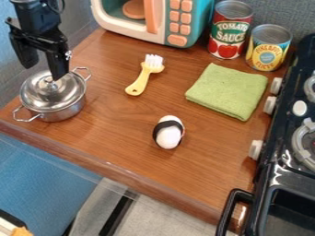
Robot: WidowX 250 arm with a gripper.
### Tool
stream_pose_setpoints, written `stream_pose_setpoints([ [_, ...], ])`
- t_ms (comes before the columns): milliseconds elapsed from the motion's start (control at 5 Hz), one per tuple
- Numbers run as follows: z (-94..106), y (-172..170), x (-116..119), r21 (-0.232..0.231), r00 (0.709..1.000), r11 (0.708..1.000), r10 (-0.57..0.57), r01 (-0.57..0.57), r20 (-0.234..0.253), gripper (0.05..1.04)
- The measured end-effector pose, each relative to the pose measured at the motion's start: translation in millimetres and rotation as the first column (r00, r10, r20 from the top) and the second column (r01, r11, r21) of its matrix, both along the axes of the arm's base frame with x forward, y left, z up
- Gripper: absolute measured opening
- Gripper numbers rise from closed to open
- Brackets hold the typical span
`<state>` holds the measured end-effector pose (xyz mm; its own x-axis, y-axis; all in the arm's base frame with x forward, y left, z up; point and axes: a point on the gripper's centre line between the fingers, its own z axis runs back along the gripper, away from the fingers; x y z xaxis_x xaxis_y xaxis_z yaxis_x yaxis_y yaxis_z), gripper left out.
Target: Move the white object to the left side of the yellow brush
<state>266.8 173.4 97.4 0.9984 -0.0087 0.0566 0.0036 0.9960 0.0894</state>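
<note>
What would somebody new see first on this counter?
Probably the bright green cloth, over on the right side. Next, the white egg-like thing with a black band, nearer the front edge, and the shiny pot at the left, under the black gripper.

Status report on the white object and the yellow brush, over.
Hand open and empty, by lidded metal pot. White egg-shaped object, black band around it, right of yellow brush. Brush handle may crowd the direct path.

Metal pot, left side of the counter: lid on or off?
On. The lid covers the top of the pot, knob facing up, hiding the inside.
</note>
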Motion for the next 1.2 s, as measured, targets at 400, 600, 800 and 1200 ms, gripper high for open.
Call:
stream_pose_setpoints([
  [400, -14.8, -24.7, -1.4, -0.046, 0.998, 0.998, -0.036, 0.034, -0.042, 1.000],
  [600, -2.7, -59.6, 2.5, -0.027, 0.994, 0.995, -0.100, 0.099, -0.035, 1.000],
  [800, 3.1, -107.2, 4.4, -0.032, 0.985, 0.985, -0.171, 0.170, -0.026, 1.000],
  [1200, -10.8, -189.1, 4.7, -0.062, 0.993, 0.991, -0.116, 0.115, -0.001, 1.000],
])
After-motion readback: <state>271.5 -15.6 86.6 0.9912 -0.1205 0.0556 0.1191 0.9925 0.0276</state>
